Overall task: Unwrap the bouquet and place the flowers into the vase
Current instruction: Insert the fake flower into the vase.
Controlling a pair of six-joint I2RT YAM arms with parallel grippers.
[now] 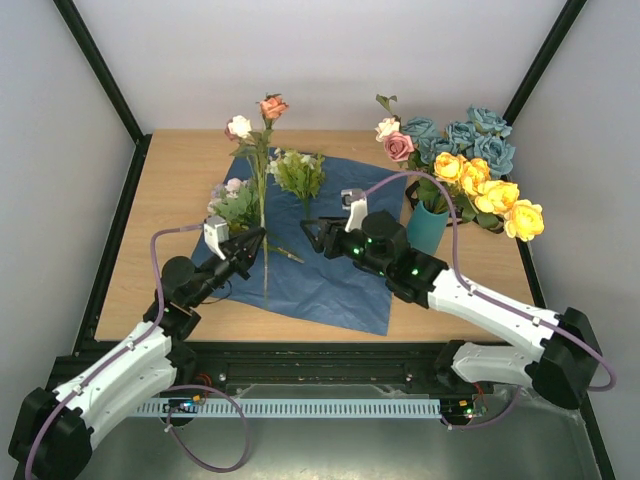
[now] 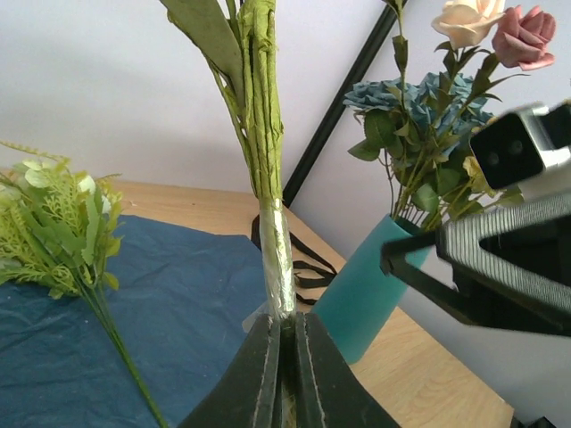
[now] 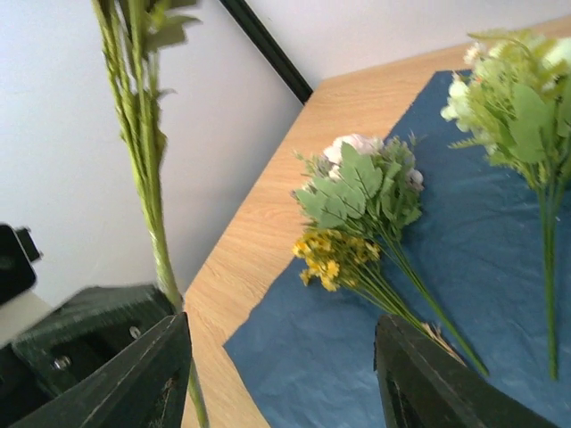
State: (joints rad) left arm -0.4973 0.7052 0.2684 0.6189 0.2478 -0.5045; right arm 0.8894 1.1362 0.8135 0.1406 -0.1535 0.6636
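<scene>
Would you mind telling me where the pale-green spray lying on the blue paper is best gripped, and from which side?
Grip the pale-green spray on its bare thin stem, below the bushy head. It lies flat on the blue paper, stem end toward the arms, so probably come down from above, closing across the stem.

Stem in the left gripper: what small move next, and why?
Probably slide the open right gripper onto the stem for a handover: the left gripper holds it upright, it is outside the right jaws, and the vase stands on the right.
</scene>
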